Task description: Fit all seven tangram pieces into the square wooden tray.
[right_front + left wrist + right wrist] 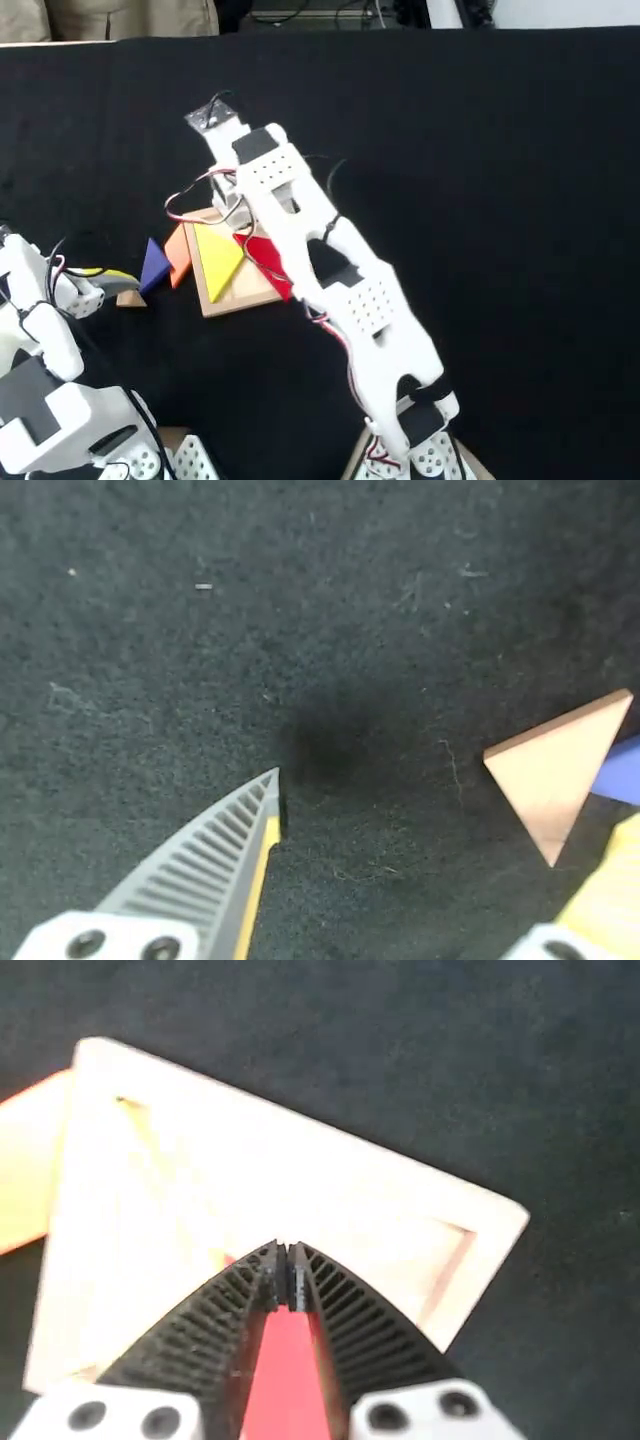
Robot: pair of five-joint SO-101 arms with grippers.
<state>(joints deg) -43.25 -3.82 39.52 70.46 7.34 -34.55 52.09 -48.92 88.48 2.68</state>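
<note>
The pale wooden triangle (555, 775), flat and sharp-cornered, lies on the fuzzy black cloth (300, 630) between the left gripper's (435, 850) wide-spread ribbed fingers. The right gripper (288, 1272) hangs over the smooth square wooden tray (490, 1225), its tips pressed together (red showing behind them).

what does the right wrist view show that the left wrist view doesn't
Right wrist view: the wooden tray, an orange piece beside it, and the right gripper with its fingertips together over the tray, a red piece showing between the fingers. Left wrist view: a tan triangle flat on the cloth, the edge of a blue piece next to it, and the left gripper spread open. Both: the black cloth.
</note>
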